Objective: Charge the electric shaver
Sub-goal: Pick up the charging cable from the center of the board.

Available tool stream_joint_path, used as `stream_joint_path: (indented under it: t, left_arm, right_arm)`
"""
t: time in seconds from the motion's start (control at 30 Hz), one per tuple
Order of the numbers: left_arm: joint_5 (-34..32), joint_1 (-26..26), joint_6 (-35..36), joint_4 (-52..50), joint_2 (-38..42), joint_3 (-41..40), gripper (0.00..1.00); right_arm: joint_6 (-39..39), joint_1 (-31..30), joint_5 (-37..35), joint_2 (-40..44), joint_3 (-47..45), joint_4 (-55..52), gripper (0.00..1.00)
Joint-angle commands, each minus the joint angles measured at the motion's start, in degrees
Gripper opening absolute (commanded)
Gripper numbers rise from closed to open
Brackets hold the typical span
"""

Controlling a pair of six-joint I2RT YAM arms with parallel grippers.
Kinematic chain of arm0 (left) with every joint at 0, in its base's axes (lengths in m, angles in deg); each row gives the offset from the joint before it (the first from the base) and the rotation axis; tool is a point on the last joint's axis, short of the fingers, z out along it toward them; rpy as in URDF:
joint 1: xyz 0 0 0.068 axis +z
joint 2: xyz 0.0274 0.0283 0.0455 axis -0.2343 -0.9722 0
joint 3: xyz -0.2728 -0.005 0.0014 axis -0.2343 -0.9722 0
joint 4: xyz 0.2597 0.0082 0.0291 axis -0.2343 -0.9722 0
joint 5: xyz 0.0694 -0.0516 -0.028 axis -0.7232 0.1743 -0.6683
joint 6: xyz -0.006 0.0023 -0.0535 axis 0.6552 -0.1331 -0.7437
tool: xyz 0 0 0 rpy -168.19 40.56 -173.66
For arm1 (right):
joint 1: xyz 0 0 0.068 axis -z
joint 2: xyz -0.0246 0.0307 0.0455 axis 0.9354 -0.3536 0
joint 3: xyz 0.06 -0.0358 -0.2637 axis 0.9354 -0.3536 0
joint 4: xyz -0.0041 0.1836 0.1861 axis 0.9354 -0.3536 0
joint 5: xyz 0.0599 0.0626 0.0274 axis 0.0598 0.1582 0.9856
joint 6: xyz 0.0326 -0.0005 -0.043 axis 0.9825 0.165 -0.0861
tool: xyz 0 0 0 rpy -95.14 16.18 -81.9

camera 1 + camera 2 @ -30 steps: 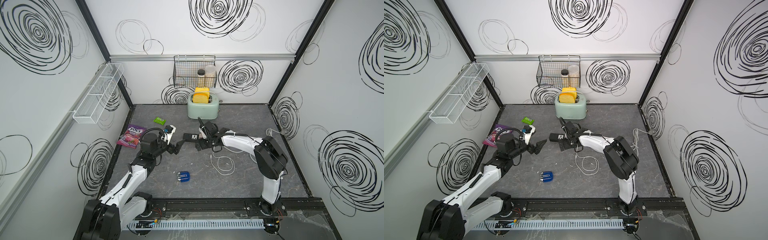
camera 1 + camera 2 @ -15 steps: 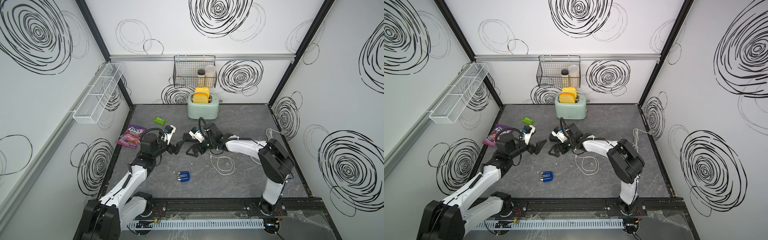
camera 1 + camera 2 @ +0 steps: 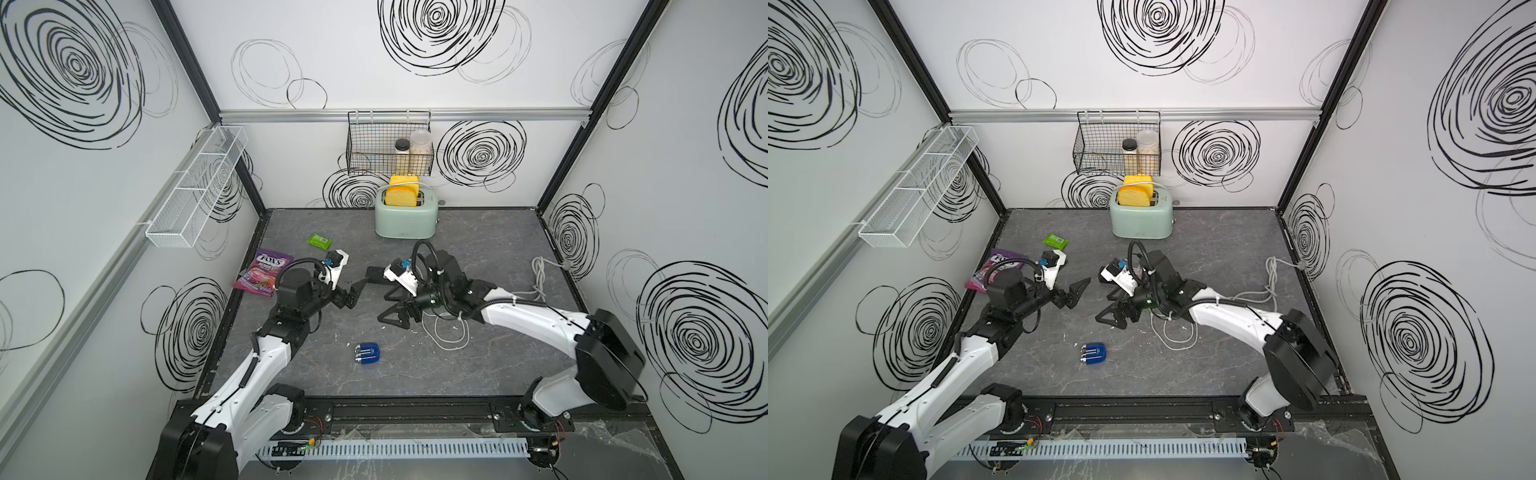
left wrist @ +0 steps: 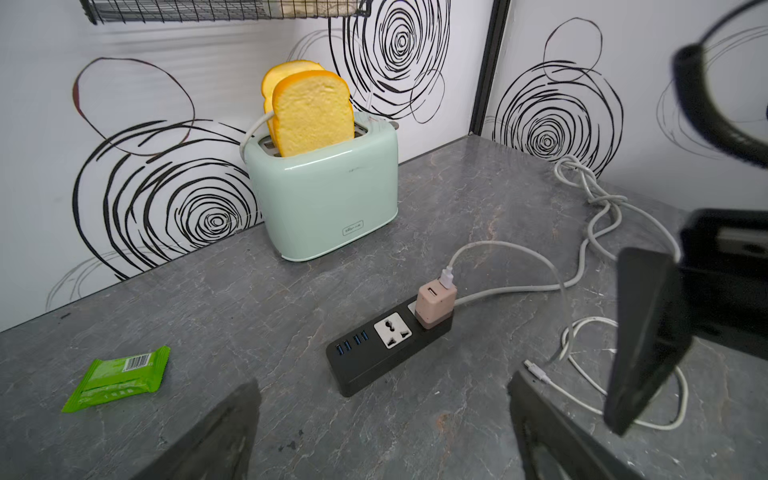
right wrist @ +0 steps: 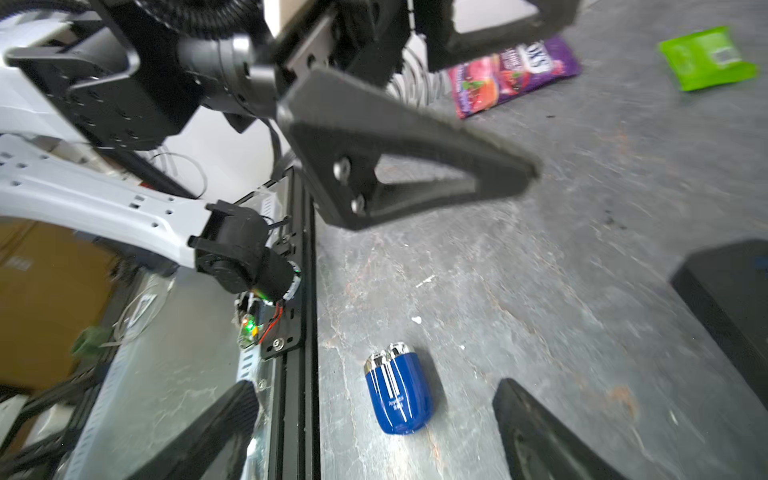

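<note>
The electric shaver (image 3: 368, 353) (image 3: 1093, 353) is a small glossy blue gadget with silver strips, lying flat near the front middle of the grey table. In the right wrist view the shaver (image 5: 398, 390) lies on the table between and just ahead of my right gripper's (image 5: 374, 436) spread fingers, untouched. From above, the right gripper (image 3: 386, 307) (image 3: 1106, 307) hangs open behind the shaver. My left gripper (image 3: 353, 293) (image 3: 1077, 293) (image 4: 386, 432) is open and empty, facing the black power strip (image 4: 386, 349). A pink adapter (image 4: 434, 305) sits in the strip with a white cable (image 4: 498, 249) plugged in.
The cable's loose end (image 4: 536, 370) and its coil (image 3: 451, 332) lie right of the strip. A mint toaster (image 3: 405, 216) holding bread stands at the back. A green packet (image 3: 320, 240) and a purple candy bag (image 3: 264, 272) lie at the left. A wire basket (image 3: 388, 149) hangs on the back wall.
The right arm has swung up, turning its open gripper from near the power strip toward the shaver. The left arm has stayed put.
</note>
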Motion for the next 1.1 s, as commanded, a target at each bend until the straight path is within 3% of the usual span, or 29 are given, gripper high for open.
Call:
stream_joint_path:
  t: [0.0,0.17,0.37,0.57,0.87,0.97,1.07]
  left_arm:
    - [1.3,-0.5,-1.2,2.4,0.8,1.1,0.97]
    - [6.6,-1.0,-1.3,3.0,2.1,-0.4,0.97]
    - [10.6,-2.6,0.9,-2.6,4.1,-1.0,0.98]
    - [11.5,-4.2,0.2,-6.5,7.3,-3.2,1.0]
    - [13.0,-5.0,-0.9,-8.1,9.1,-5.0,0.92]
    - [13.2,-5.1,-0.6,-8.1,8.6,-5.1,0.9]
    - [13.9,-5.1,-0.5,-8.0,8.1,-5.3,0.89]
  right_arm:
    - [4.5,-1.9,-18.2,8.9,-9.2,0.2,0.89]
    - [7.9,-3.0,-31.2,14.6,-17.3,-1.8,0.84]
    - [9.4,-2.5,-37.3,5.0,-13.8,-6.7,0.69]
    - [13.1,-1.5,-37.8,-7.3,-8.0,-11.1,0.59]
    - [16.4,-1.5,-40.1,-14.2,-6.3,-12.6,0.47]
    - [15.7,-1.5,-40.1,-15.5,-5.8,-12.9,0.34]
    - [13.5,-1.7,-38.6,-15.7,-5.5,-13.8,0.08]
